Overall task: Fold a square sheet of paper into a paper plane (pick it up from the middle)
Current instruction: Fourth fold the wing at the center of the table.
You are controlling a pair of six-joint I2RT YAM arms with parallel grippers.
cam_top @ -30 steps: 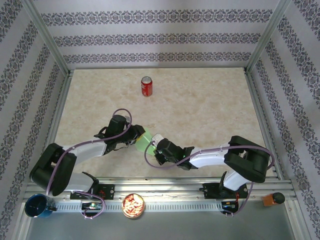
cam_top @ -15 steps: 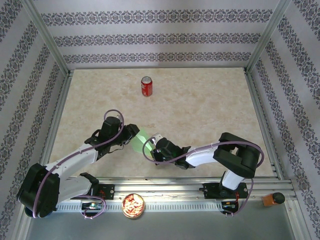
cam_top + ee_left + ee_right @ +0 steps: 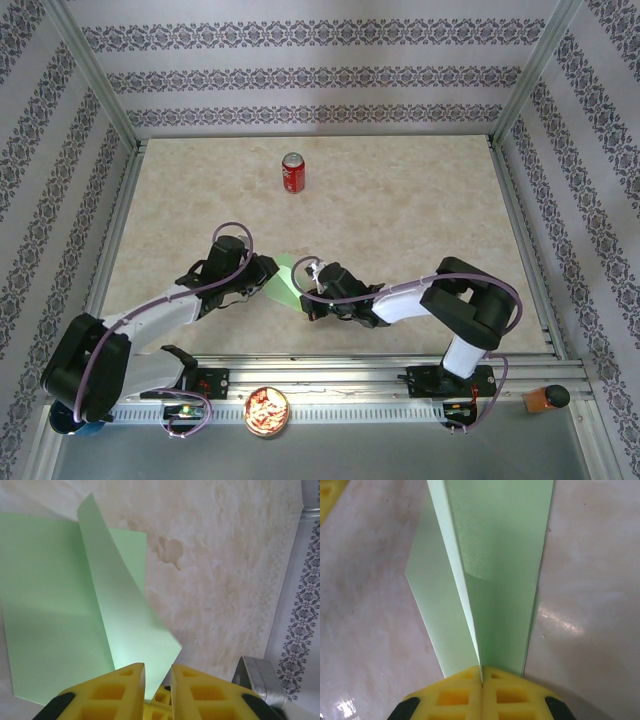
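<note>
Light-green and thin, the sheet of paper [image 3: 284, 281] is found on the near part of the beige marbled worktop [image 3: 400, 210], between the two arms and well apart from the red can [image 3: 292, 172] that stands upright farther back. The sheet is partly folded. In the left wrist view one portion is seen lying flat on the worktop, while a long flap is raised from it along a slanted crease.

The left end effector [image 3: 157, 672] is placed at the near edge of that flap. Its yellow fingers [image 3: 125, 685] are held a little apart, and the flap's lower corner is seen through the narrow gap between them. A firm pinch is not shown.

The right end effector [image 3: 481, 672] is brought together on the sheet from the opposite side. Its two yellow fingers are pressed flush against each other, and the raised ridge of the fold is clamped between them. From that ridge the paper is seen sloping down to the worktop on both sides.

A round bowl of snacks [image 3: 267, 410] is set on the rail in front of the arm bases.
</note>
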